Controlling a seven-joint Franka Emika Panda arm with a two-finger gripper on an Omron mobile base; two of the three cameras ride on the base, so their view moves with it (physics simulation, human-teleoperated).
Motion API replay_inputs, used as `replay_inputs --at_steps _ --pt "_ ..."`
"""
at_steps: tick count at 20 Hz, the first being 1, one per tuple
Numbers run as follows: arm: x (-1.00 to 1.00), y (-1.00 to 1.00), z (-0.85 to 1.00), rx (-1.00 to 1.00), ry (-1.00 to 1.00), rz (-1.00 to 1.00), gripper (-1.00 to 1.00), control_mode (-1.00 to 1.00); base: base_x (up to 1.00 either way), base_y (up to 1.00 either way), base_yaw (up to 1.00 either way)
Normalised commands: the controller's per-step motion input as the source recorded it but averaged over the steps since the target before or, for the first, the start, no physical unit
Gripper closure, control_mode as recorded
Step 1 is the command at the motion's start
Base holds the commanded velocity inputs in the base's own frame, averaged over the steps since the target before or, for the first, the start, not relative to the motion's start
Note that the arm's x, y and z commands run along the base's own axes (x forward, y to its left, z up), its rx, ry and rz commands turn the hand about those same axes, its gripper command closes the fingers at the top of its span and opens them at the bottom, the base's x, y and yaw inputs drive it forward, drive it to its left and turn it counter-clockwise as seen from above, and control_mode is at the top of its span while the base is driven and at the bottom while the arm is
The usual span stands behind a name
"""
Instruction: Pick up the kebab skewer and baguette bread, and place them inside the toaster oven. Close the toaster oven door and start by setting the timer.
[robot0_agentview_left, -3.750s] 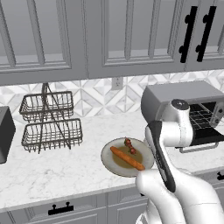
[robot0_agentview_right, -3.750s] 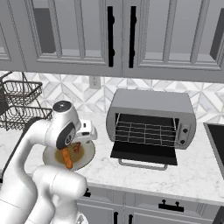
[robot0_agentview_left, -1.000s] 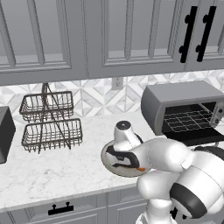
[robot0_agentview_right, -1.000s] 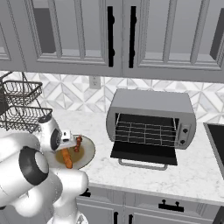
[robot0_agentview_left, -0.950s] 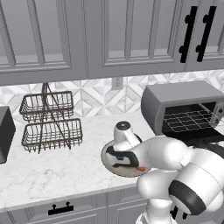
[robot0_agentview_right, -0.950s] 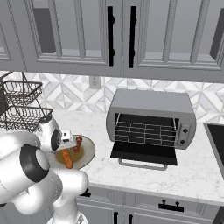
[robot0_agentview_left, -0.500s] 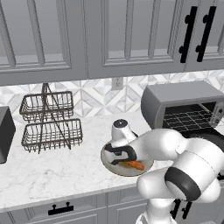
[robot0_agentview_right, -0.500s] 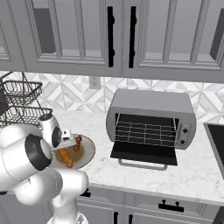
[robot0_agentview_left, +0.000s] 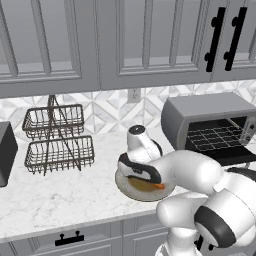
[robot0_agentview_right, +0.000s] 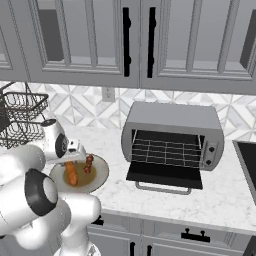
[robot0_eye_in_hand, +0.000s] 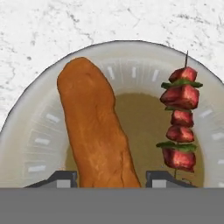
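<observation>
A round plate (robot0_eye_in_hand: 26, 144) on the marble counter carries the kebab skewer, with the baguette bread (robot0_eye_in_hand: 96, 127) held just above it. My gripper (robot0_eye_in_hand: 111, 178) is down over the plate, one fingertip against each side of the loaf's near end, shut on it. The skewer lies untouched to the right of the loaf in the hand view. From the right base view the baguette (robot0_agentview_right: 71, 173) hangs from my gripper beside the skewer. The toaster oven (robot0_agentview_right: 172, 130) stands to the right, with its door (robot0_agentview_right: 165, 175) folded down open and the wire rack bare.
A two-tier wire basket rack (robot0_agentview_left: 57, 140) stands at the back left of the counter. A dark toaster (robot0_agentview_left: 4, 155) sits at the far left edge. A dark cooktop (robot0_agentview_right: 247, 165) lies right of the oven. Wall cabinets hang above.
My jaws have come in from wide open onto the sides of the baguette. The hand has risen slightly, lifting the baguette.
</observation>
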Motion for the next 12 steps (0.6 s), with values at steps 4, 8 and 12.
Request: replay_inputs --at_steps 4,8,12 --pt "-0.10 -0.19 0.97 0.00 0.00 -0.28 1.00 -1.00 0.00 0.00 0.00" --pt "-0.05 -0.38 0.76 0.06 0.00 -0.44 1.00 -1.00 0.00 0.00 0.00" --pt "-0.01 -0.46 0.47 0.20 -0.02 -0.54 1.00 -1.00 0.00 0.00 0.00"
